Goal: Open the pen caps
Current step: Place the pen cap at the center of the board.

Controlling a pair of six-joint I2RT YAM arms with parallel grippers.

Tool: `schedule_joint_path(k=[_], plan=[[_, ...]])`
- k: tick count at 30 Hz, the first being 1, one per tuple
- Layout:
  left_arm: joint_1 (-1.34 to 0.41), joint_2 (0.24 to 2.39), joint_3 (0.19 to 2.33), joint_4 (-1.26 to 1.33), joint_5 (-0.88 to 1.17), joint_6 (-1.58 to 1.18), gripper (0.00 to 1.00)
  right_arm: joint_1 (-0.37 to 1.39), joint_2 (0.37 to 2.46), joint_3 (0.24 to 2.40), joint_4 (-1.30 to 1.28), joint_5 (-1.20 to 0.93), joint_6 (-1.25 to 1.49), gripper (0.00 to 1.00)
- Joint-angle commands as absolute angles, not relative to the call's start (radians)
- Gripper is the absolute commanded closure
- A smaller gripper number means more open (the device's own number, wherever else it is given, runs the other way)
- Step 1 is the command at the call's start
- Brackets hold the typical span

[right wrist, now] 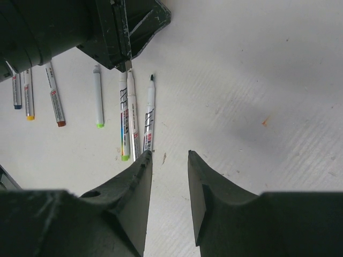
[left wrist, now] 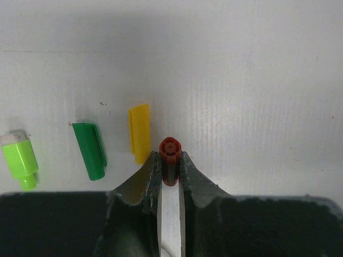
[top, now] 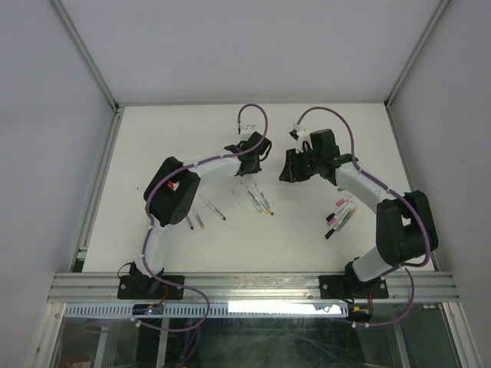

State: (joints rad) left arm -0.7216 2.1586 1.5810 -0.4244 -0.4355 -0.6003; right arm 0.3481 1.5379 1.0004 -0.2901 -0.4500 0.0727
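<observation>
Left hand point(left wrist: 170, 163) pinches a glossy maroon cap point(left wrist: 170, 149), round end toward the camera, long axis running back between the jaws; right hand point(right wrist: 168, 160) partly open, empty, over the bench point(right wrist: 241, 80)

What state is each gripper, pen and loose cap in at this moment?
left gripper: shut on the maroon cap
maroon cap: clamped, its end poking past the fingertips
yellow cap: off, lying loose
green cap: off, lying loose
right gripper: open, empty
black-tipped pen: uncapped, lying flat
</observation>
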Motion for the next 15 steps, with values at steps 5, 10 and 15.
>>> schedule_joint_path(k=[5, 10, 15], plan=[[-0.733, 2.168, 1.643, -0.432, -0.445, -0.564, 0.84, 0.336, 1.491, 1.020, -0.268, -0.475, 0.064, 0.65], [-0.734, 2.172, 1.646, -0.433, -0.436, -0.562, 0.78, 0.335, 1.490, 1.020, -0.268, -0.476, 0.065, 0.65], [-0.733, 2.166, 1.649, -0.434, -0.432, -0.561, 0.76, 0.331, 1.488, 1.019, -0.268, -0.478, 0.064, 0.65]])
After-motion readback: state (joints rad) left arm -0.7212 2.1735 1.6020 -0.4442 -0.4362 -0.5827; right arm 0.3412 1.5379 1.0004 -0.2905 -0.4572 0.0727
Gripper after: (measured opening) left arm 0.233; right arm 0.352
